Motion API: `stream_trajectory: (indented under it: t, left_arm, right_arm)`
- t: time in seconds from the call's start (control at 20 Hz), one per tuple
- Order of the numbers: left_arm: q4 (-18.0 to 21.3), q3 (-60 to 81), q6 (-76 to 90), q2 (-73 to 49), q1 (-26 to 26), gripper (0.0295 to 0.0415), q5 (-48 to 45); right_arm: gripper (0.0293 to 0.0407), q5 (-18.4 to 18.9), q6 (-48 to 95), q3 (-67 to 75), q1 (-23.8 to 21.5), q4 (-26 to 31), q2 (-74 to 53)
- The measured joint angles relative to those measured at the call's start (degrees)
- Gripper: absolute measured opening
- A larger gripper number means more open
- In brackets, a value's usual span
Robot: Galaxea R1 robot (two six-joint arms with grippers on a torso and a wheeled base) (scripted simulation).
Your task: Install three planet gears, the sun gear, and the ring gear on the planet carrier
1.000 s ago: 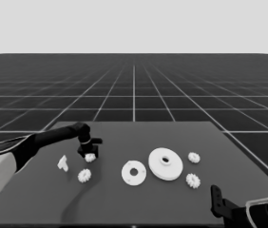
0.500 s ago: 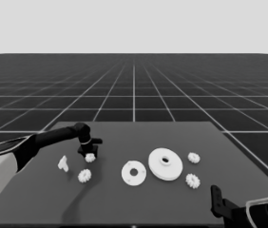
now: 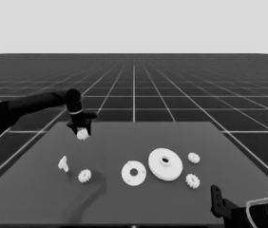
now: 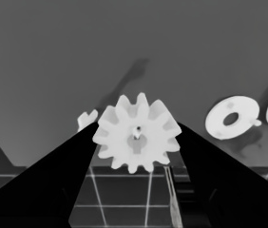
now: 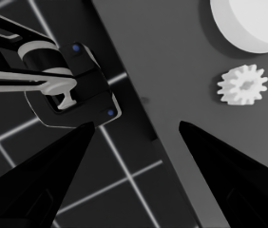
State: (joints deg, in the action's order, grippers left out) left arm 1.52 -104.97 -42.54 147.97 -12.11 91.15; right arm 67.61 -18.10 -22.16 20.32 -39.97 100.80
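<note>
The dark, flat table (image 3: 138,199) carries the white parts. The largest, the thick larger round part (image 3: 165,164) with a raised centre and small middle hole, lies right of the table's middle. Just beside it on the left lies the thin, flat smaller round part (image 3: 134,173) with a dark central hole; whether the two touch cannot be told. In the left wrist view the smaller round part (image 4: 232,118) shows past the fingers.

The left gripper (image 3: 81,131), at the end of a black arm reaching in from the left, hangs above the table's far left area, its two pointed black fingers (image 4: 53,180) clamped on a small white toothed gear (image 4: 137,132), lifted clear of the surface.

Three more small toothed gears lie flat: one (image 3: 85,176) left of the smaller round part, two (image 3: 194,157) (image 3: 192,180) right of the larger one. A thin white piece (image 3: 63,163) lies near the left gear.

The right gripper (image 5: 134,128) waits at the lower right corner, fingers spread with nothing between them.
</note>
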Motion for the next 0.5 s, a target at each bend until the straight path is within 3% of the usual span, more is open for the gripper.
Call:
stream_trajectory:
  t: [0.05,0.1,0.2,0.5]
  left_arm:
    - [0.1,-0.1,0.0,0.0,-0.1,0.0312,0.1]
    - [0.3,8.8,-15.9,3.5,-0.1,0.0313,-0.2]
    - [0.7,8.2,-26.2,17.6,-0.2,0.0312,-0.5]
    - [0.7,1.3,-27.4,26.2,-0.3,0.0312,-0.5]
  right_arm:
    - [0.0385,0.0,0.0,0.0,0.0,0.0,0.0]
    - [0.0385,0.0,0.0,0.0,0.0,0.0,0.0]
    - [0.0385,0.0,0.0,0.0,0.0,0.0,0.0]
    - [0.0385,0.0,0.0,0.0,0.0,0.0,0.0]
